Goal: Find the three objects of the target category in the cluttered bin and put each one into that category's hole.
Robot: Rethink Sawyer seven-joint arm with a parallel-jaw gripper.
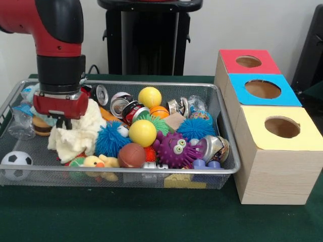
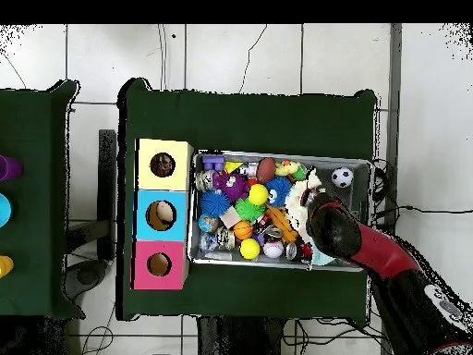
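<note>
A wire mesh bin [image 1: 151,83] holds a jumble of toys. My gripper [image 1: 63,122] hangs low over its left end, with its fingers down in a cream cloth [image 1: 75,136] and beside a burger toy [image 1: 41,127]. Nothing is visibly held. In the pile lie two yellow balls [image 1: 150,97] [image 1: 143,132], blue spiky balls [image 1: 111,139] [image 1: 196,128], a purple spiky ball with eyes [image 1: 176,149], crushed cans [image 1: 121,103] and a brown football [image 1: 131,155]. From overhead the arm [image 2: 333,231] covers the bin's [image 2: 277,154] right end.
Three wooden boxes stand right of the bin, each with a round hole: red top [image 1: 248,61], blue top [image 1: 262,89], yellow top [image 1: 282,127]. A small soccer ball [image 1: 16,164] and a crumpled clear bottle [image 1: 21,123] lie at the bin's left end.
</note>
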